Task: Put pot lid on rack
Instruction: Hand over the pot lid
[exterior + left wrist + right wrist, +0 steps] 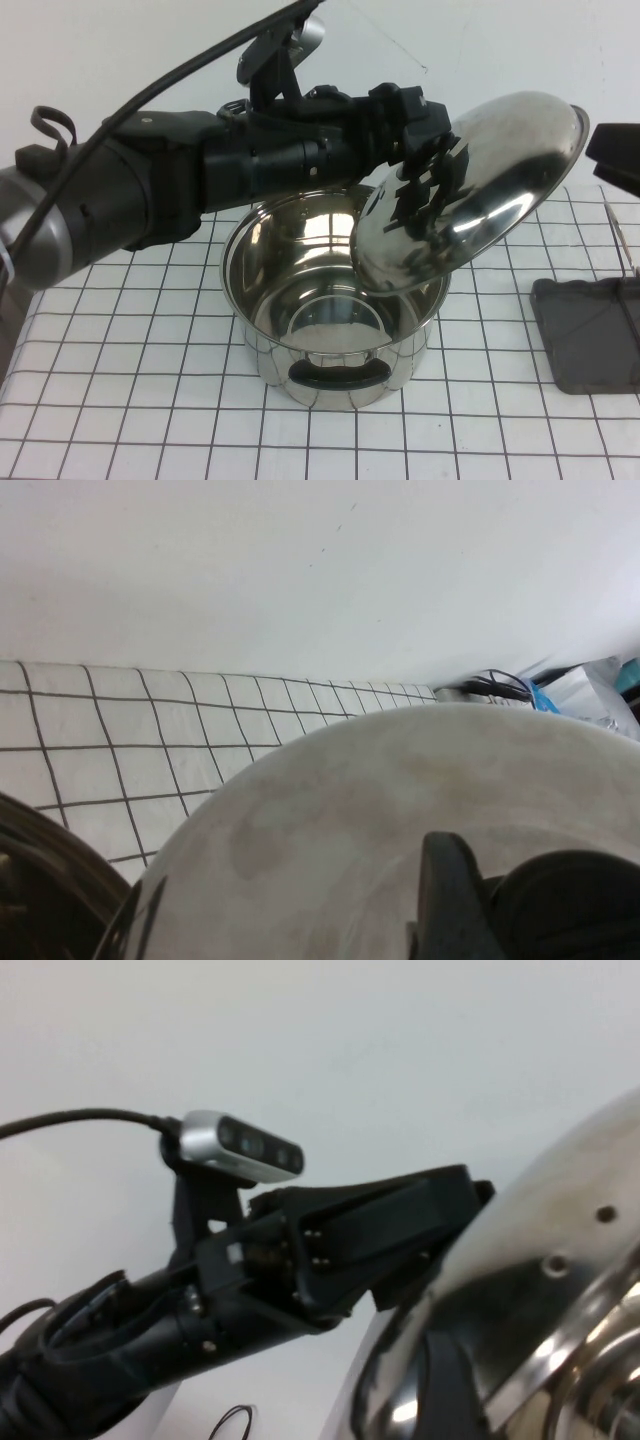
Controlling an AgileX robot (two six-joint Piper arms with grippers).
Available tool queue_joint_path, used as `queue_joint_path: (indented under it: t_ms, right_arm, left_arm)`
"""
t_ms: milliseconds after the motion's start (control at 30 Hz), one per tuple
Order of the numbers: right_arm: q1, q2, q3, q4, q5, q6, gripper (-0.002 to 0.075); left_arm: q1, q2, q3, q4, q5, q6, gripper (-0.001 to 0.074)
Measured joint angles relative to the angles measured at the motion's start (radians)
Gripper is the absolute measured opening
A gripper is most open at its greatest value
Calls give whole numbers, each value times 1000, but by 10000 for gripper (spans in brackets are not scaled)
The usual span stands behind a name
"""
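The lid (480, 190) hangs tilted in the air above the pot (335, 300), its shiny underside facing the camera. The left claw (440, 140) grips it by the knob from behind. The rack (590, 335) lies on the table (150, 420) to the right of the pot. The right claw (615, 155) waits open, high above the rack.

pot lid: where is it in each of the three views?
High view: pot lid tilted in the air above the pot, held by the left gripper.
Left wrist view: its domed top fills the lower half.
Right wrist view: its shiny edge at lower right.
Shared landmark: the left gripper on the lid. Right gripper waits at the high view's right edge.
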Motion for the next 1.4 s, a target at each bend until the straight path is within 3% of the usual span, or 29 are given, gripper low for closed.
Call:
queue_joint_path:
  t_ms: [867, 1400]
  right_arm:
    - [-2, 62, 0, 7, 11, 19, 398]
    - [9, 81, -2, 7, 4, 43, 398]
  left_arm:
    - [0, 13, 0, 0, 8, 49, 321]
    - [-46, 48, -34, -8, -12, 65, 321]
